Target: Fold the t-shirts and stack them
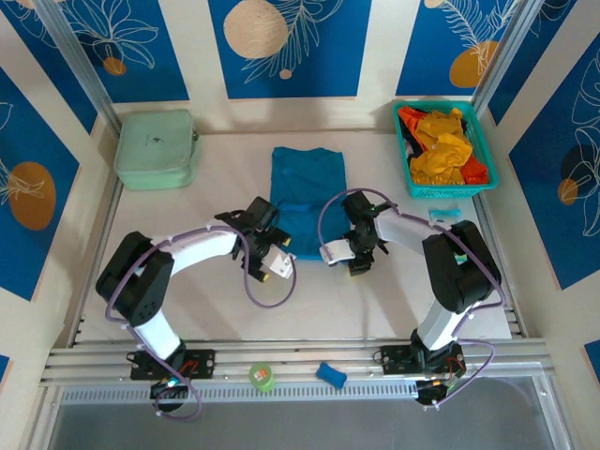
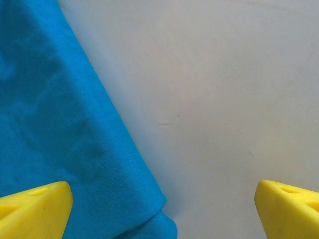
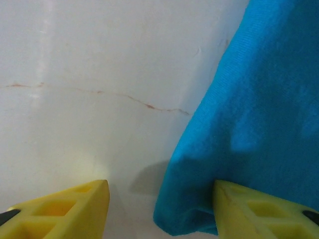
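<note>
White table (image 1: 216, 300), blue-panelled walls. We see the blue shirt (image 1: 307, 187) flat mid-table. Left gripper (image 2: 163, 199) is wide open over its near left corner. Right gripper (image 3: 161, 191) is half open, not gripping, the near right corner at one finger (image 3: 249, 209). The other shirts (image 1: 441, 150) sit in the basket (image 1: 488, 161).

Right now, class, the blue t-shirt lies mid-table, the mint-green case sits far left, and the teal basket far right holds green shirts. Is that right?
No: the top external view shows the teal basket holding yellow-orange shirts and a red-orange shirt, not green. The blue t-shirt and mint-green case are as you said.
</note>
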